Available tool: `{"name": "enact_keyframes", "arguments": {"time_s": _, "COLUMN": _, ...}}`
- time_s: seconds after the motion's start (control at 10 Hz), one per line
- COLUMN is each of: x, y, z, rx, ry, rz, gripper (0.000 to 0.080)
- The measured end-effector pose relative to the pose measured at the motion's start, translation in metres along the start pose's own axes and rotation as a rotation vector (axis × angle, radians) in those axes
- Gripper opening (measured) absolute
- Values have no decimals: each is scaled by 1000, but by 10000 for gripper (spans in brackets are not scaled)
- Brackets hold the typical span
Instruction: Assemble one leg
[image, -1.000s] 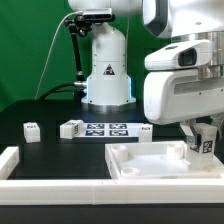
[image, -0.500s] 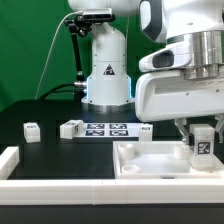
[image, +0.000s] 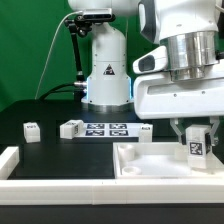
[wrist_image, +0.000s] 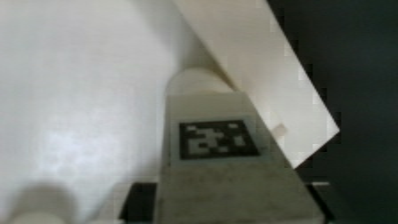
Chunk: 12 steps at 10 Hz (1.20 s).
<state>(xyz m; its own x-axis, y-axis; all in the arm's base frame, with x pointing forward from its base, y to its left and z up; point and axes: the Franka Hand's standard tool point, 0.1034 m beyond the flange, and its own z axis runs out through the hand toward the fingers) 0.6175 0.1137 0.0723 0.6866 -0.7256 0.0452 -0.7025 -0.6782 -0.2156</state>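
Observation:
My gripper (image: 196, 141) is shut on a leg (image: 196, 148), a chunky white piece with a black-and-white tag. It holds the leg upright over the right end of the large white tray-like part (image: 140, 165). In the wrist view the leg (wrist_image: 217, 150) fills the middle between the dark fingers (wrist_image: 146, 200), its tagged face toward the camera and its tip over the tray's floor near a raised wall (wrist_image: 267, 70). Two more legs (image: 31, 130) (image: 70, 128) lie on the black table at the exterior view's left.
The marker board (image: 106, 129) lies at mid table with a small tagged piece (image: 146, 129) beside it. A white wall piece (image: 8, 160) stands at the exterior view's left front. A white rail (image: 60, 187) runs along the front. The robot base (image: 106, 65) stands behind.
The gripper has turned about its upright axis and shifted slightly toward the exterior view's left, with the leg still in it. The tray has shifted slightly toward the exterior view's right. The other parts have not moved.

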Motion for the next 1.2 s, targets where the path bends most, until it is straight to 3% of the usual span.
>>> {"name": "enact_keyframes", "arguments": {"time_s": 0.6, "x": -7, "y": -5, "z": 1, "rx": 14, "ry": -28, "rz": 567, "gripper": 291}}
{"name": "enact_keyframes", "arguments": {"time_s": 0.9, "x": -8, "y": -8, "z": 1, "rx": 5, "ry": -40, "rz": 407, "gripper": 609}}
{"name": "enact_keyframes", "arguments": {"time_s": 1.0, "x": -8, "y": -11, "z": 0, "rx": 6, "ry": -35, "rz": 272, "gripper": 609}}
{"name": "enact_keyframes", "arguments": {"time_s": 1.2, "x": -12, "y": -16, "z": -1, "rx": -32, "ry": -41, "rz": -102, "gripper": 641}}
